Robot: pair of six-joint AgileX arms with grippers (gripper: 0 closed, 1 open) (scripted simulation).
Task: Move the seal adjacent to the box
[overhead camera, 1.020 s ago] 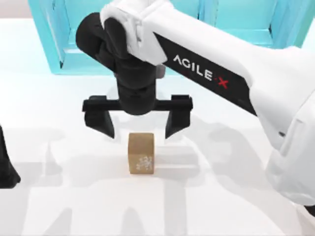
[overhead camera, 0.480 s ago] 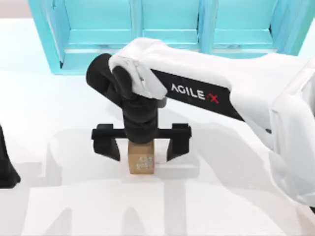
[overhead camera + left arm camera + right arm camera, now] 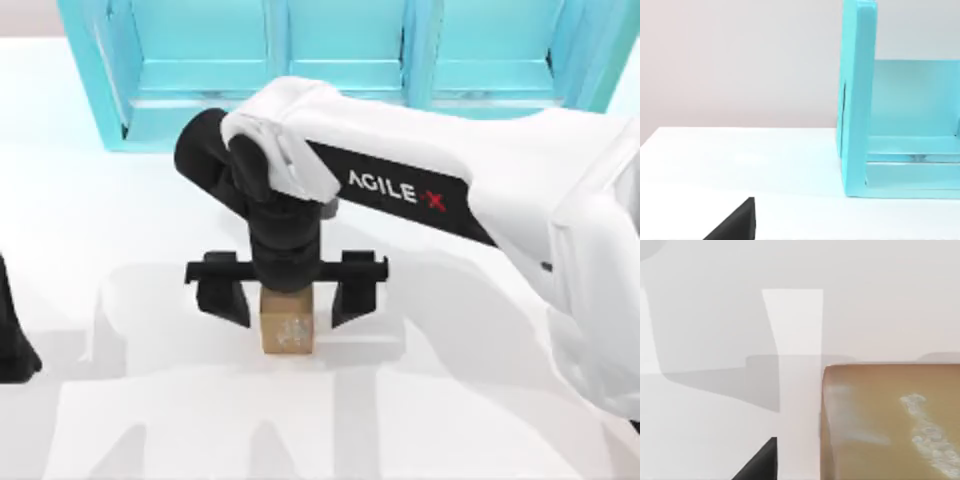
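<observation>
Straddling the small tan-brown upright block that serves as the seal, the right arm's black two-finger gripper hangs just below the centre of the top view, its fingers spread to either side of the block with a sliver of white showing on each flank, so nothing is clamped yet. The stance looks deliberate: one finger to the left and one to the right brackets the seal's narrow width, which would let a squeeze catch two flat faces squarely. The seal stands upright on the glossy white table, its whitish carved mark facing the lower edge of the frame; the right wrist view catches that mottled face close up at lower right. Along the upper edge stands a large turquoise shelf unit, well apart from the seal. At the far left edge, low in the frame, the left arm's dark gripper sits parked, and whether it is open cannot be told. By this reading the grasp itself remains to be made.
</observation>
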